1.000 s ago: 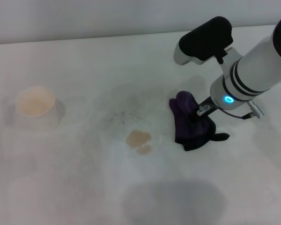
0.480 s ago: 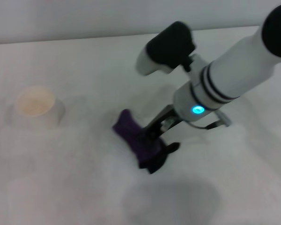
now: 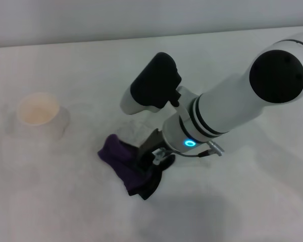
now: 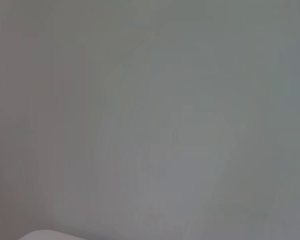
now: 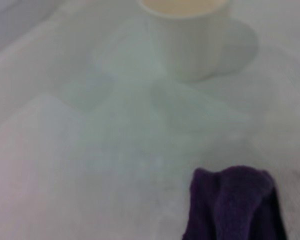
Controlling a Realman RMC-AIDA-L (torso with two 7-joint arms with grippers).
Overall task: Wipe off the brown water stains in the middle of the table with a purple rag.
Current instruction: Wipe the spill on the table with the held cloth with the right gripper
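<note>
Your right claw is clamped on the purple rag, pressing it flat on the white desk, well to the right of the paper cup.

The desk is a plain white surface, smooth and mostly matt, with faint grey smudging near its middle. The purple rag is soft cloth, dark and dull, bunched into thick folds with a black edge; in the right wrist view its nap looks slightly fuzzy. The paper cup toward the desk's left edge is thin white paper with a matt wall and a pale tan inside. The right arm's casing is smooth white plastic with a soft sheen, its joint caps matt black.
</note>
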